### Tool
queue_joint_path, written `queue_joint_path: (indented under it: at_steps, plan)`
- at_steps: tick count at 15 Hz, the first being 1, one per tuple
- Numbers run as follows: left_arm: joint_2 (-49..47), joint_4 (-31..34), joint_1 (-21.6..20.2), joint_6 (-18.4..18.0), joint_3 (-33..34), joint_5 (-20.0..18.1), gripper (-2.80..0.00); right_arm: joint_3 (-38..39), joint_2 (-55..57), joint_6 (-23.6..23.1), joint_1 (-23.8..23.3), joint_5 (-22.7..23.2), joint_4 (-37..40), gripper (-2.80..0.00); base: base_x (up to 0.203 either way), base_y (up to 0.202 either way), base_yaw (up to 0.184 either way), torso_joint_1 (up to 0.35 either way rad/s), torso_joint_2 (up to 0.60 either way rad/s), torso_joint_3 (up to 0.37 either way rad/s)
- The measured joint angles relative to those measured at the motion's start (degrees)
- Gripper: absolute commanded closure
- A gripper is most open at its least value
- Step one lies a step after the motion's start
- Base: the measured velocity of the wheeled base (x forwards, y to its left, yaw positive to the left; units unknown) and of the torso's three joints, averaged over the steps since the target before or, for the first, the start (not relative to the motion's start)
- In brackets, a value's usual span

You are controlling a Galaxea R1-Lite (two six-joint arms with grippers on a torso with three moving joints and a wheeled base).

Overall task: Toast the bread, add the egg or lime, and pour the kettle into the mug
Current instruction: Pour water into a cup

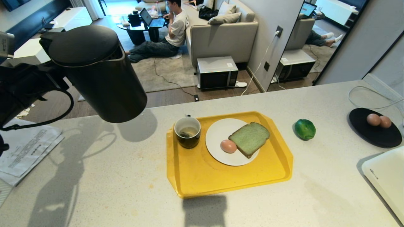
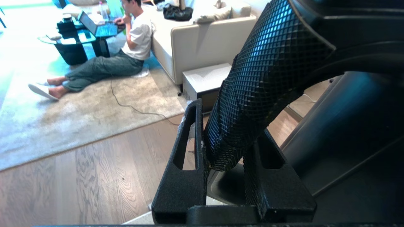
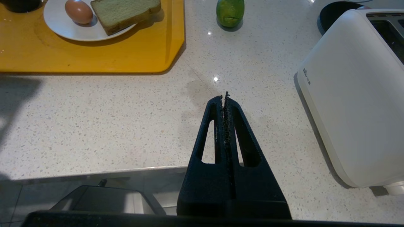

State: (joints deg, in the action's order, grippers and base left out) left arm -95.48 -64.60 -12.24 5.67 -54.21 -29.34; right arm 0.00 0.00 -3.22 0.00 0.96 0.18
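Observation:
The black kettle point(image 1: 98, 72) hangs tilted above the counter's far left, well left of the mug point(image 1: 187, 131). My left gripper point(image 2: 228, 119) is shut on its textured loop handle point(image 2: 268, 63), and the kettle body point(image 2: 341, 126) fills that view's side. The dark mug holds a tea bag and stands on the yellow tray point(image 1: 202, 179). Beside it, a white plate point(image 1: 217, 132) carries the green bread point(image 1: 249, 138) and the egg point(image 1: 228, 146). The lime point(image 1: 305, 129) lies on the counter right of the tray. My right gripper point(image 3: 225, 97) is parked, shut and empty, high over the counter's near edge.
A black dish point(image 1: 369, 135) with two brown eggs sits at the far right. A white toaster point(image 1: 385, 176) stands at the near right corner. Papers point(image 1: 28, 145) lie at the left. Beyond the counter, a person point(image 1: 172, 28) sits on the floor by a sofa.

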Motion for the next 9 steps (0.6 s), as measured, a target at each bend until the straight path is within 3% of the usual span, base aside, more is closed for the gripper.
queue_joint_path:
  at_steps: [9]
  plan:
    - [5.25,4.23,0.83,-0.5,-0.98,0.05,0.0,0.0,0.0,0.02,0.0,0.0,0.0,0.0,0.0,0.0,0.0,0.065,-0.11,-0.053]
